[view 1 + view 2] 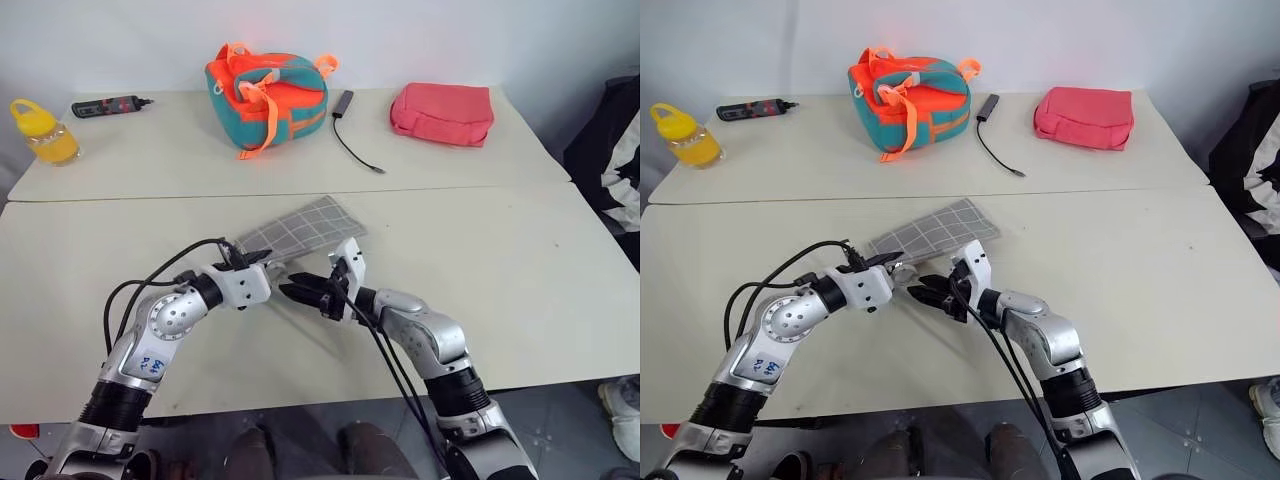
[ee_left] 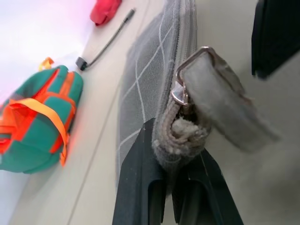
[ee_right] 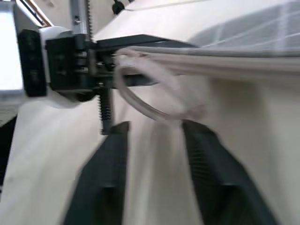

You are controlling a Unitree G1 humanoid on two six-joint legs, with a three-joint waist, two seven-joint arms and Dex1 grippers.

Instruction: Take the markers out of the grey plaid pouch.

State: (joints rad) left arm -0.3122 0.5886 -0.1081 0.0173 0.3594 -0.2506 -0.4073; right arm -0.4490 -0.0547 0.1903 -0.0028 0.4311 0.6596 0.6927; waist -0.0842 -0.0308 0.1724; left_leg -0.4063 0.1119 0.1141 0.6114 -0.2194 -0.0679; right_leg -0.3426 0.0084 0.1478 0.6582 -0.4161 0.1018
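With the grey plaid pouch (image 1: pixel 300 228) as the landmark, the scene ran from a yellow bottle (image 1: pixel 42 131) and a black-and-red pen-like tool (image 1: pixel 108 105) far off to its left on the back table, past a teal-and-orange bag (image 1: pixel 267 94) and a black cable (image 1: pixel 352 135) behind it, to a pink pouch (image 1: pixel 442 113) behind and to its right. The grey plaid pouch itself was held with its near-left end up off the front table (image 1: pixel 500 290), its long axis running from that end, by the arms, away toward the far right. The left gripper (image 1: pixel 262 262) had its jaws clamped together on that near-left end, the fabric edge pinched beside the small metal ring (image 2: pixel 180 93) and its grey tab. The right gripper (image 1: pixel 300 291) sat just beside the same end, slightly nearer the robot, its jaws apart and holding nothing, pointing across toward the left gripper with a pale loop at the pouch's end in front of them. No markers could be seen; they were presumably inside. The right gripper looked the freer one to work the opening, since the pouch's mouth lay directly ahead of its jaws. Bare table lay all round the pouch, with wide open room to its right and the table's near edge close behind the arms.
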